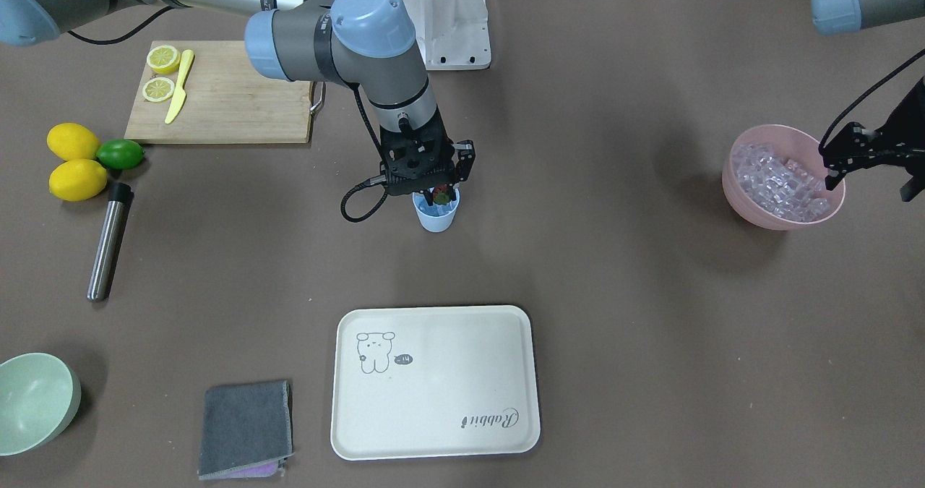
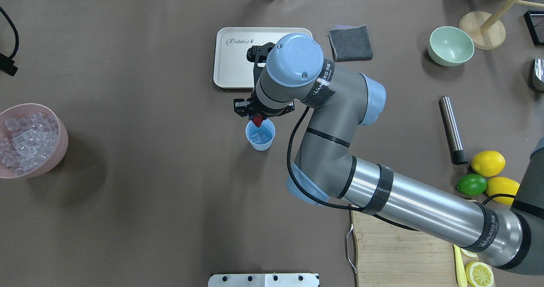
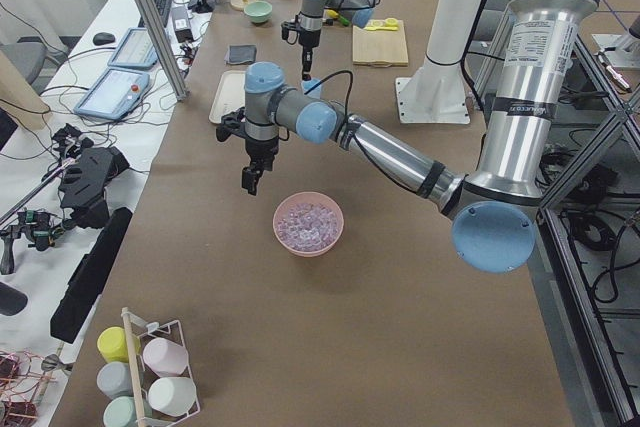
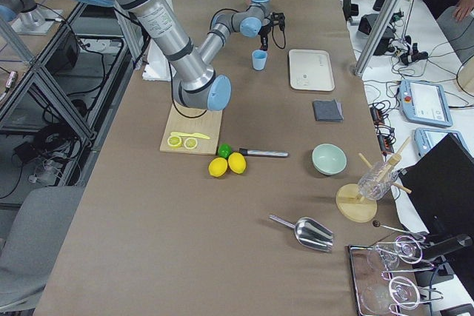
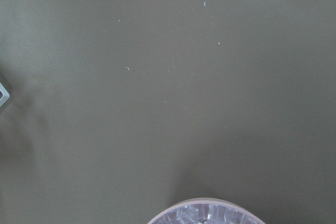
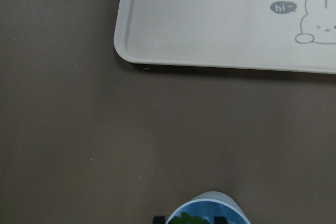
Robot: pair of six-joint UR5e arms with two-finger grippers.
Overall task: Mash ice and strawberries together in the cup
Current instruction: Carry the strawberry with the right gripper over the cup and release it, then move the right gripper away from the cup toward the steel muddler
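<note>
The light-blue cup (image 2: 260, 140) stands mid-table with a few clear ice cubes (image 2: 259, 137) inside. My right gripper (image 2: 256, 117) is shut on the red strawberry (image 2: 256, 120) and holds it at the cup's far rim. The front view shows its green cap (image 1: 439, 196) just inside the cup (image 1: 436, 219) mouth. The right wrist view shows the cup's rim (image 6: 210, 199) and green leaves (image 6: 184, 219) at the bottom edge. My left gripper (image 1: 869, 183) hangs open and empty over the edge of the pink bowl (image 1: 737, 184), which is full of ice (image 1: 777, 184).
A cream tray (image 1: 433, 430) lies beyond the cup. A cutting board (image 1: 231, 105) with lemon halves (image 1: 163, 58) and a yellow knife (image 1: 178, 97), two lemons (image 1: 72, 141), a lime (image 1: 120, 154), a steel rod (image 1: 108, 246), a green bowl (image 1: 29, 401) and a grey cloth (image 1: 246, 426) lie on my right side.
</note>
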